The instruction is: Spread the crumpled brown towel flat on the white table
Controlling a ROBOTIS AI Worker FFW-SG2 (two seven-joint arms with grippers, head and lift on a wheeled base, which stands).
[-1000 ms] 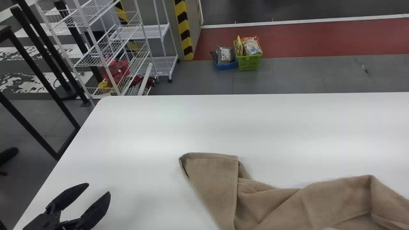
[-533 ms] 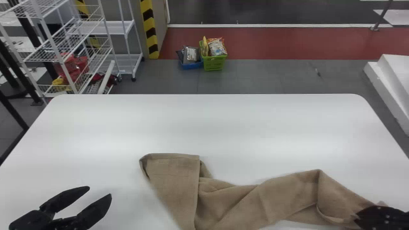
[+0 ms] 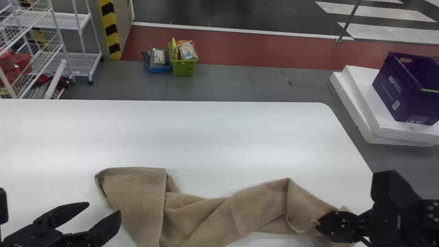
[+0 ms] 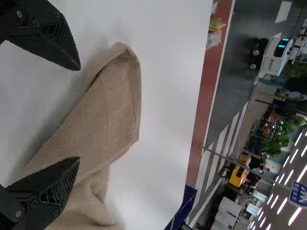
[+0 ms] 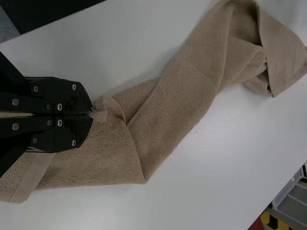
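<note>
The brown towel lies twisted and folded across the white table, with a flatter folded flap at its left end. My left gripper is open just left of that flap. Its parted fingers also show in the left wrist view, where the gripper has the towel beyond and partly behind one finger. At the towel's right end, my right gripper is shut on the cloth. In the right wrist view the closed gripper pinches a small bit of towel.
Beyond the table's far edge, a green basket and a blue basket stand on the floor. White wire shelving is at the far left. A purple crate sits on white slabs at the right.
The head view has swung to the right, so table and towel appear farther left and more of the right arm has come into view. The left gripper remains open.
</note>
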